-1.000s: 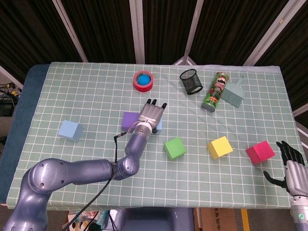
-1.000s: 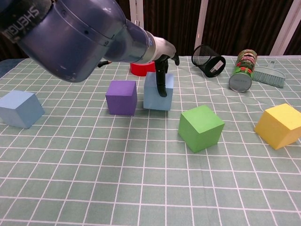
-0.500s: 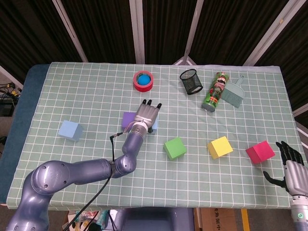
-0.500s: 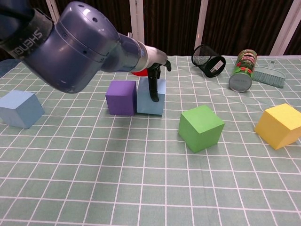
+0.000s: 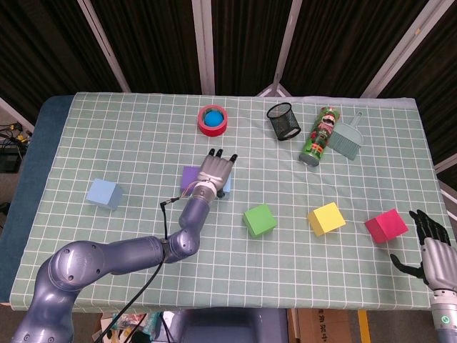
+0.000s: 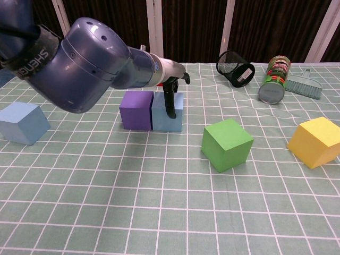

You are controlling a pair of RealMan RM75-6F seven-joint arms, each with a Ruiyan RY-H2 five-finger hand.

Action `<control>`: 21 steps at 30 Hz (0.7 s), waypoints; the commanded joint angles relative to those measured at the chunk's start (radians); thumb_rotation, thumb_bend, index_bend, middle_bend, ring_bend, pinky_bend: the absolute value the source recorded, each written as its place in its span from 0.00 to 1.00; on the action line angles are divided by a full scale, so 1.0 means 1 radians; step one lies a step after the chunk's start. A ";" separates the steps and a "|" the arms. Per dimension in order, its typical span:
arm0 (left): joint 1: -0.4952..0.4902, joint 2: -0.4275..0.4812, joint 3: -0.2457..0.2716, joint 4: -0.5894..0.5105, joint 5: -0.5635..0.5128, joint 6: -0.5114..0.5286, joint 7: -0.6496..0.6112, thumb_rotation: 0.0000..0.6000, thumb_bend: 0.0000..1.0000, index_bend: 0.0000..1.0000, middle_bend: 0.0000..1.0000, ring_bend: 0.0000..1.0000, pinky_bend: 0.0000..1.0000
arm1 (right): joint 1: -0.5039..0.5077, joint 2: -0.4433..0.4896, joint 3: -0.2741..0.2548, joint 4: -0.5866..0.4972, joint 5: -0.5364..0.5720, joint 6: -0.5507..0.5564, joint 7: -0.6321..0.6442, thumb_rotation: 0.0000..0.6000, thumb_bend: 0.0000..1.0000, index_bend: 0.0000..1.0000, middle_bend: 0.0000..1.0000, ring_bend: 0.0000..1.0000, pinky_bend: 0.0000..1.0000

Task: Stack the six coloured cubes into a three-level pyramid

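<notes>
Our left hand (image 6: 171,87) grips the blue cube (image 6: 168,116), fingers clamped over it; it sits on the table (image 6: 159,212) touching the purple cube (image 6: 136,110). Our right hand (image 5: 428,239) rests near the red cube (image 5: 385,226), fingers apart, holding nothing.

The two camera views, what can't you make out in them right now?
- Blue cube by the purple cube: head view, left hand covers it; its grip is unclear.
- Red cube: outside the chest view's right edge.
- Right hand: head view, at the frame corner; absent from chest view.
- Nutcracker tin label: too small.
</notes>
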 commanded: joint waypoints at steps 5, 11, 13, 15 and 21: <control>0.013 0.000 0.000 -0.003 0.024 0.001 -0.010 1.00 0.30 0.00 0.42 0.03 0.00 | 0.000 0.000 0.000 -0.002 0.000 0.001 -0.001 1.00 0.27 0.00 0.00 0.00 0.00; 0.022 0.006 -0.001 -0.016 0.040 0.002 -0.017 1.00 0.30 0.00 0.41 0.03 0.00 | 0.000 -0.001 -0.001 -0.002 0.000 0.002 -0.004 1.00 0.27 0.00 0.00 0.00 0.00; 0.025 0.009 -0.001 -0.022 0.044 0.004 -0.019 1.00 0.30 0.00 0.41 0.03 0.00 | 0.000 -0.001 -0.001 -0.002 -0.001 0.002 -0.004 1.00 0.26 0.00 0.00 0.00 0.00; 0.028 0.011 -0.001 -0.026 0.046 0.005 -0.020 1.00 0.30 0.00 0.41 0.03 0.00 | 0.000 -0.002 -0.001 -0.002 0.000 0.001 -0.005 1.00 0.27 0.00 0.00 0.00 0.00; 0.032 0.014 -0.003 -0.031 0.047 0.010 -0.022 1.00 0.30 0.00 0.40 0.03 0.00 | 0.000 -0.002 -0.002 -0.003 -0.001 0.002 -0.006 1.00 0.27 0.00 0.00 0.00 0.00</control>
